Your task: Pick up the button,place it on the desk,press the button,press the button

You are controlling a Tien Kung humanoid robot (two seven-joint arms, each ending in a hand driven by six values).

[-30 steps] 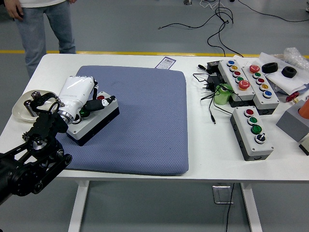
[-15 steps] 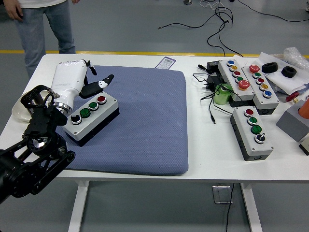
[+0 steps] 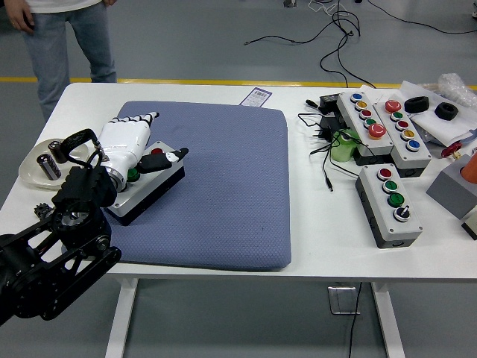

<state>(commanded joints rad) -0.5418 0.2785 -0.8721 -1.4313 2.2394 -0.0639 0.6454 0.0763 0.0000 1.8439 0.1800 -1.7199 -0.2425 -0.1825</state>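
The button box (image 3: 145, 181) already sits on the blue mat (image 3: 216, 186) at the left of the white table (image 3: 320, 239), so the picking and placing look done and the step in hand is, by my reading, one of the presses. The left hand (image 3: 128, 143) hovers low over the box's near half, palm down, its fingers (image 3: 141, 118) stretched flat and grasping nothing, while the dark-tipped thumb (image 3: 165, 159) reaches out beside the red button (image 3: 156, 152). Whether any digit is actually touching a cap cannot be told from this height. The right hand is out of view.

The next move calls for a short, straight push down on a single cap, with the hand kept from sliding the box across the mat (the quilted fabric probably grips well enough to hold it).

The box is a rigid rectangular case, pale grey lid over a black base, with round, glossy, domed caps in a row; the green one (image 3: 133, 175) peeks out under the hand. The hand's shell is smooth white plastic, and the arm behind it is black open metalwork. The mat is soft, dimpled, and square with rounded corners.
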